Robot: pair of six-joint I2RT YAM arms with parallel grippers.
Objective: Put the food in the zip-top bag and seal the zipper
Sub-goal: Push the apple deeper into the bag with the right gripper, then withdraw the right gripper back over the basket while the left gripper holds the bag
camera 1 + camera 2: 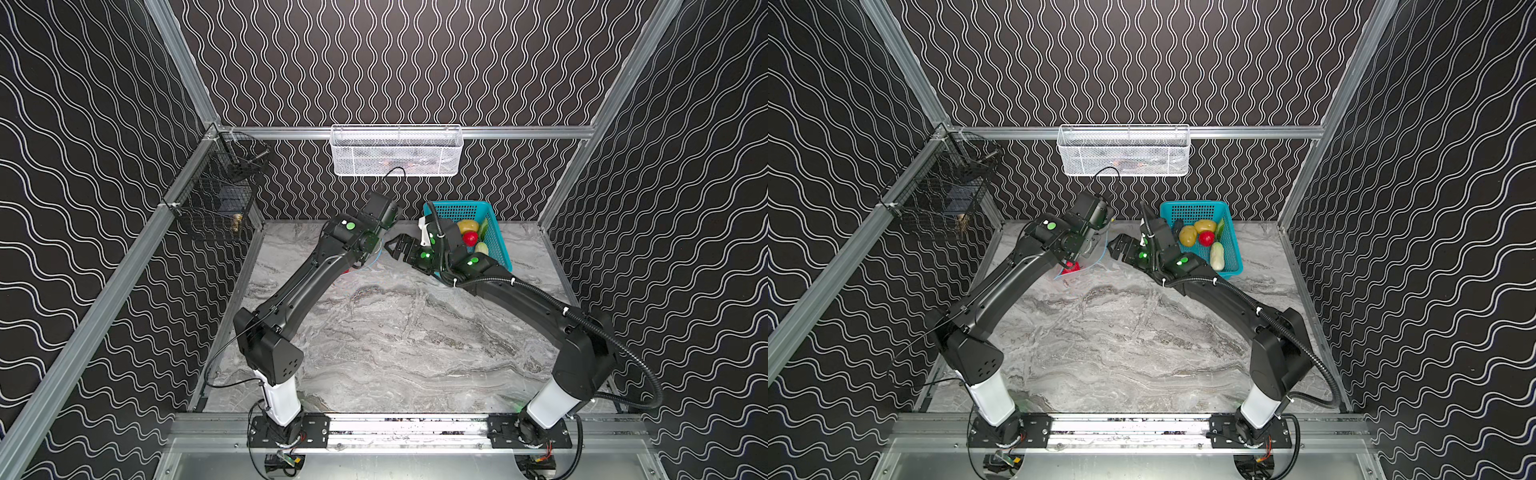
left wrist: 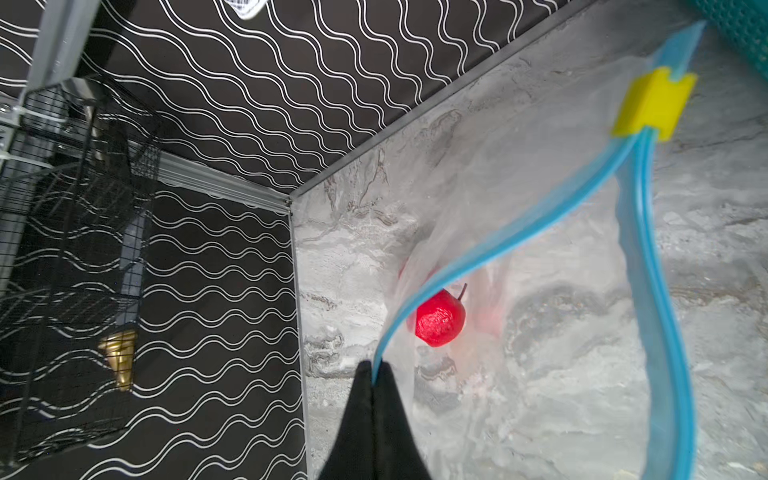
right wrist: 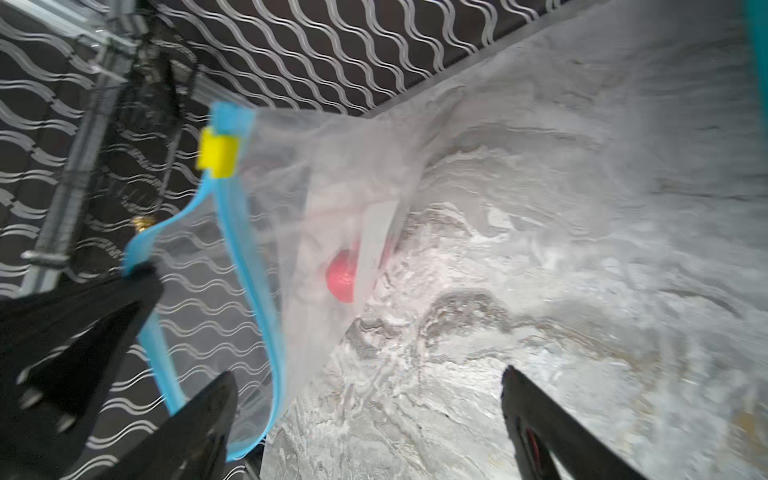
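Left wrist view: left gripper [image 2: 374,372] jaws pinching the zipper [image 2: 498,245] of the zip-top bag [image 2: 519,166], red tomato [image 2: 439,318] inside. Jaws of the right gripper [image 3: 365,374] are spread wide beside it, bag up around 12 o'clock of the tabletop [image 1: 1121,353].

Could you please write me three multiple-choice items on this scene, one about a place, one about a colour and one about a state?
1. Where do the two potatoes lie?
A. in the teal basket
B. on the bare table
C. in the white wall basket

2. What colour is the slider tab?
A. red
B. yellow
C. green

3. What is the left gripper doing?
A. hanging open
B. shut on a tomato
C. shut on the blue zipper edge of the zip-top bag

Answers:
1 A: a top view shows them among the produce there.
2 B: both wrist views show it yellow.
3 C: the left wrist view shows its jaws closed on the blue strip.
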